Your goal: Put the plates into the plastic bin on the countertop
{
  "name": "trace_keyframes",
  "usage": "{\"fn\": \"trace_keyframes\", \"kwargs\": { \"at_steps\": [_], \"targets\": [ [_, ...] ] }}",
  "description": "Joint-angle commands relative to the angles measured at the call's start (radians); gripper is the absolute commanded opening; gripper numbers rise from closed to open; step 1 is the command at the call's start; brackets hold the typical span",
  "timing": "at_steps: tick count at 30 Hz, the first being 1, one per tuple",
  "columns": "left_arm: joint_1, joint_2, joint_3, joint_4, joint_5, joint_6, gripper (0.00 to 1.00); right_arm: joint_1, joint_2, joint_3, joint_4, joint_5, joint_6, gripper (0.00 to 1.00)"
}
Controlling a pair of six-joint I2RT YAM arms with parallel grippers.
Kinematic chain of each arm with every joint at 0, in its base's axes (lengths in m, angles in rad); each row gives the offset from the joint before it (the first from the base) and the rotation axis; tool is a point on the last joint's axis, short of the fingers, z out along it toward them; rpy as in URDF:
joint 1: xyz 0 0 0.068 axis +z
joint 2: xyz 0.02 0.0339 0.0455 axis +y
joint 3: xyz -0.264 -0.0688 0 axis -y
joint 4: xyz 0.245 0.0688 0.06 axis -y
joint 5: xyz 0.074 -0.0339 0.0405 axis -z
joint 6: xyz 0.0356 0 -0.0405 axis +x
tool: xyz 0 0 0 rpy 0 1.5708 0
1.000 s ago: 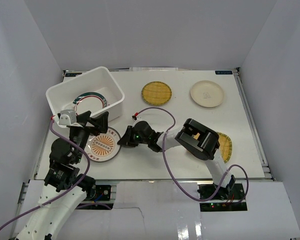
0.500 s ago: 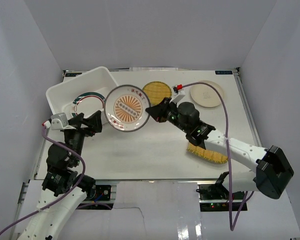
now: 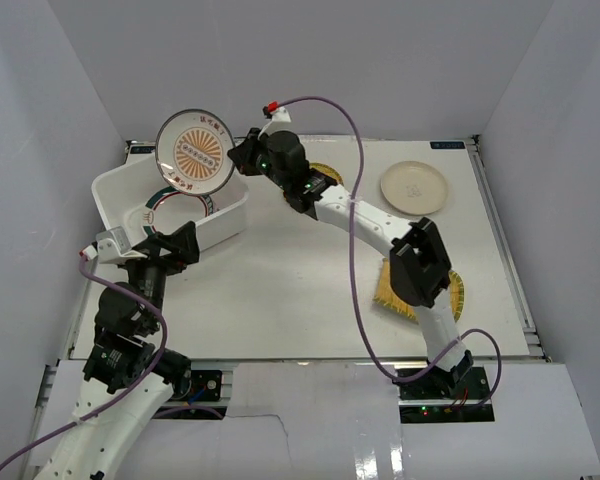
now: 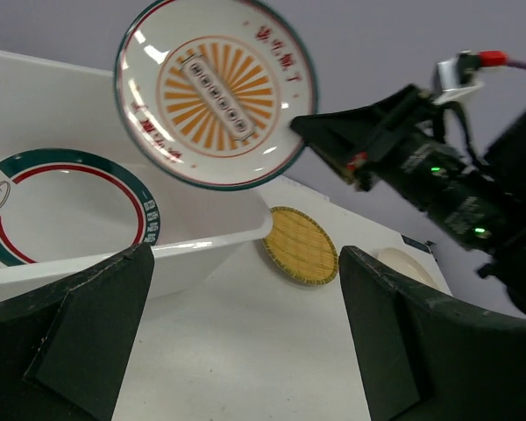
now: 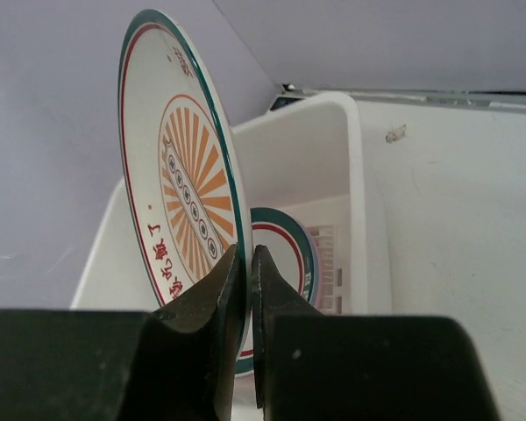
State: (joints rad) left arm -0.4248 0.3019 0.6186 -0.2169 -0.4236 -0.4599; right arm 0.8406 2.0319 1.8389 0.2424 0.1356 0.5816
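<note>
I held the orange-sunburst plate (image 3: 194, 150) on edge above the plastic bin (image 3: 220, 228), the right gripper (image 5: 245, 263) pinching its rim and the left gripper (image 3: 172, 243) spread nearby. Best, I judged, to lower it flat onto the green-and-red-rimmed plate (image 4: 66, 210) before releasing.

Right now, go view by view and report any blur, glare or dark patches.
Top external: even diffuse light, sharp throughout. Left wrist: sunburst plate crisp, left claw dark and soft-edged in the foreground. Right wrist: right claw, shut on that plate's rim, near-black and blurred; plastic bin behind is readable.
</note>
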Motion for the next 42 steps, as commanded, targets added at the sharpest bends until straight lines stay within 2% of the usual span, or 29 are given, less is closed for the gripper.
{"fn": "trace_keyframes", "kwargs": {
  "at_steps": [1,4,7,8,9,10,11,14,15,16,18,19,20,21,22,23,25,26,28,29,30,32,35,37,40,42],
  "targets": [
    [-0.008,-0.003,0.04,-0.021,-0.014,-0.014,0.98,0.034,0.151,0.218,-0.055,0.018,-0.016,0.08],
    [-0.011,0.003,0.04,-0.022,-0.012,-0.011,0.98,0.067,0.27,0.419,-0.138,0.006,-0.022,0.08],
    [-0.012,0.012,0.038,-0.021,-0.006,-0.011,0.98,0.086,0.295,0.438,-0.129,-0.004,0.004,0.08],
    [-0.012,0.016,0.038,-0.022,-0.003,-0.01,0.98,0.087,0.291,0.428,-0.124,-0.004,0.01,0.13],
    [-0.012,0.019,0.036,-0.021,0.0,-0.011,0.98,0.086,0.28,0.415,-0.118,-0.002,0.015,0.33],
    [-0.012,0.028,0.036,-0.019,0.014,-0.01,0.98,0.086,0.248,0.38,-0.111,0.008,0.014,0.45],
    [-0.014,0.035,0.035,-0.016,0.022,-0.008,0.98,0.08,0.229,0.361,-0.111,0.012,0.006,0.61],
    [-0.012,0.069,0.036,-0.004,0.089,-0.002,0.98,0.054,0.113,0.248,-0.101,0.009,-0.014,0.71],
    [-0.012,0.078,0.039,0.001,0.114,0.001,0.98,0.042,0.073,0.202,-0.092,-0.007,-0.016,0.71],
    [-0.012,0.088,0.046,0.01,0.143,0.001,0.98,0.025,-0.015,0.08,-0.078,-0.016,-0.016,0.71],
    [-0.012,0.123,0.067,0.019,0.248,0.0,0.98,-0.032,-0.115,-0.076,-0.002,-0.034,-0.009,0.63],
    [-0.014,0.162,0.076,0.027,0.322,-0.019,0.98,-0.082,-0.212,-0.237,0.047,-0.04,-0.006,0.58],
    [-0.012,0.189,0.085,0.024,0.371,-0.038,0.98,-0.113,-0.254,-0.313,0.063,-0.042,-0.002,0.43],
    [-0.012,0.219,0.098,0.025,0.428,-0.06,0.98,-0.142,-0.292,-0.381,0.067,-0.044,0.015,0.33],
    [-0.012,0.253,0.101,0.045,0.515,-0.075,0.98,-0.209,-0.352,-0.444,0.069,-0.054,0.026,0.18],
    [-0.014,0.291,0.102,0.06,0.651,-0.127,0.98,-0.245,-0.373,-0.551,0.067,-0.074,0.033,0.08],
    [-0.015,0.4,0.066,0.147,0.78,-0.183,0.97,-0.335,-0.416,-0.642,0.067,-0.105,0.055,0.08],
    [-0.022,0.433,0.047,0.183,0.834,-0.222,0.95,-0.36,-0.424,-0.715,0.069,-0.102,0.061,0.15],
    [-0.074,0.512,0.014,0.227,0.81,-0.235,0.92,-0.411,-0.417,-0.765,0.069,-0.076,0.084,0.35],
    [-0.095,0.537,0.01,0.244,0.795,-0.235,0.91,-0.425,-0.406,-0.782,0.072,-0.073,0.092,0.53],
    [-0.145,0.583,0.007,0.263,0.761,-0.235,0.9,-0.437,-0.374,-0.802,0.078,-0.074,0.113,0.62],
    [-0.199,0.63,0.006,0.274,0.723,-0.235,0.9,-0.469,-0.331,-0.811,0.098,-0.091,0.144,0.71],
    [-0.316,0.733,0.007,0.286,0.662,-0.24,0.9,-0.505,-0.228,-0.817,0.179,-0.183,0.24,0.71],
    [-0.345,0.807,0.0,0.315,0.635,-0.25,0.9,-0.517,-0.15,-0.808,0.25,-0.208,0.314,0.71],
    [-0.39,0.87,-0.011,0.347,0.637,-0.26,0.9,-0.518,-0.041,-0.767,0.313,-0.243,0.386,0.66],
    [-0.414,0.919,-0.007,0.349,0.634,-0.249,0.9,-0.517,0.049,-0.741,0.368,-0.275,0.474,0.59]
  ]
}}
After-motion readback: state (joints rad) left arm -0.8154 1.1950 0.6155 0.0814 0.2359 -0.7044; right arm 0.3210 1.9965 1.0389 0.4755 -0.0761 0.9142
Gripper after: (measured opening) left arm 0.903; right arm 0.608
